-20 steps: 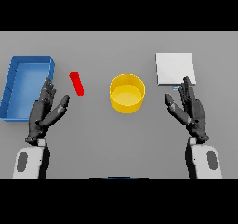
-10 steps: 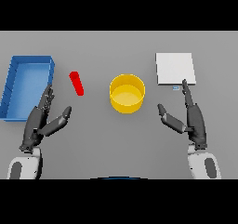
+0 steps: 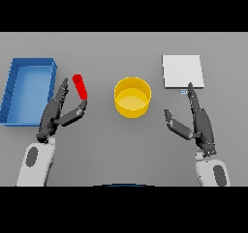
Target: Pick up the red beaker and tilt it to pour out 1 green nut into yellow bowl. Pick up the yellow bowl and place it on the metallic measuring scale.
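Left robot hand (image 3: 57, 115) spread beside red beaker (image 3: 79, 86) — not gripping.

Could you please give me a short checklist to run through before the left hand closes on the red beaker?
1. Left hand open, thumb and fingers spread: ok.
2. Red beaker between that thumb and the fingers: not yet; the fingers are clear of it, though contact with the thumb cannot be told.
3. Beaker upright: ok.
4. Green nut inside the beaker: cannot tell.
5. Yellow bowl open side up, beside the beaker: ok.
6. Metallic measuring scale with the right hand not over its plate: ok.
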{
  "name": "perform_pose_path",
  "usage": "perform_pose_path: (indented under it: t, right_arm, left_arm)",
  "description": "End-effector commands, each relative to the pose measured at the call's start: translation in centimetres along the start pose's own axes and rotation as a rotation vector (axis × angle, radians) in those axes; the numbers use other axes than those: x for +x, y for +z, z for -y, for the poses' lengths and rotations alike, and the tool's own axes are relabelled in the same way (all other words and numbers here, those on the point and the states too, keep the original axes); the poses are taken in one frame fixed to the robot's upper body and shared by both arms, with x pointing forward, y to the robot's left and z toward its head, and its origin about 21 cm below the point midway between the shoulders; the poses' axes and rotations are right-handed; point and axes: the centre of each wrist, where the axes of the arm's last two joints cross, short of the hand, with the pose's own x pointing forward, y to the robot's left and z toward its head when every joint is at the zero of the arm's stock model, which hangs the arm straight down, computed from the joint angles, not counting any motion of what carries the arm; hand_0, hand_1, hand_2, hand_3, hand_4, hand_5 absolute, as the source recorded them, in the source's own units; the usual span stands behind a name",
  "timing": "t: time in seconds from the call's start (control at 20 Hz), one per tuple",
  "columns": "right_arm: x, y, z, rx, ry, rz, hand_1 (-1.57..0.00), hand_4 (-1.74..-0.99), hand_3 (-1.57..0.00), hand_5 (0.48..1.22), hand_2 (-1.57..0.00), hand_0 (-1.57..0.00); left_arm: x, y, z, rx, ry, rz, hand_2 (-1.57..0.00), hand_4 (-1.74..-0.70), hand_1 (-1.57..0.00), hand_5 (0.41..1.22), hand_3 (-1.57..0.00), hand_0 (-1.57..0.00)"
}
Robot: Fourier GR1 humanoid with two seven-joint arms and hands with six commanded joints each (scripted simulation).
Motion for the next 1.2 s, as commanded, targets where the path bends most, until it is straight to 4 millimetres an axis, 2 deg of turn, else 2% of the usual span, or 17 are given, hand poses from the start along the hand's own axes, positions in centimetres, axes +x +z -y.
perform_pose_path:
  t: [0.0,0.25,0.45,0.7,0.85,1.05,1.15]
  right_arm:
    - [0.0,0.1,0.0,0.007,-0.005,0.001,0.0,-1.273,0.0,0.632,0.0,0.0]
    - [-0.2,0.2,0.3,-0.004,0.01,0.004,0.0,-1.268,0.0,0.635,0.0,0.0]
    - [-0.1,0.3,0.3,0.001,0.008,0.0,0.0,-1.267,0.0,0.64,0.0,0.0]
    - [-0.3,0.0,0.5,-0.004,0.004,-0.008,0.0,-1.269,0.0,0.643,0.0,0.0]
    - [0.0,0.0,0.3,-0.008,-0.005,0.0,0.0,-1.265,0.0,0.638,0.0,0.0]
    - [0.2,0.1,1.1,-0.018,-0.001,-0.008,0.0,-1.264,0.0,0.64,0.0,0.0]
    - [0.0,0.2,0.6,-0.013,0.005,-0.022,0.0,-1.261,0.0,0.641,0.0,0.0]
  left_arm:
    - [-0.3,-0.7,0.0,-0.002,-0.005,-0.007,0.0,-1.24,0.0,0.641,0.0,0.0]
    - [-0.5,-3.3,-0.2,-0.002,-0.009,0.007,0.0,-1.27,0.0,0.677,0.0,0.0]
    - [-0.8,-4.9,0.7,-0.019,-0.011,0.005,0.0,-1.29,0.0,0.688,0.0,0.0]
    - [-0.2,-6.8,1.0,-0.03,-0.028,-0.019,0.0,-1.29,0.0,0.684,0.0,0.0]
    - [-0.3,-7.5,0.9,-0.032,-0.021,-0.014,0.0,-1.29,0.0,0.683,0.0,0.0]
    - [-0.1,-8.5,1.5,-0.042,0.011,0.006,0.0,-1.33,0.0,0.695,0.0,0.0]
    - [-0.4,-8.7,1.5,-0.031,0.029,0.011,0.0,-1.35,0.0,0.704,0.0,0.0]
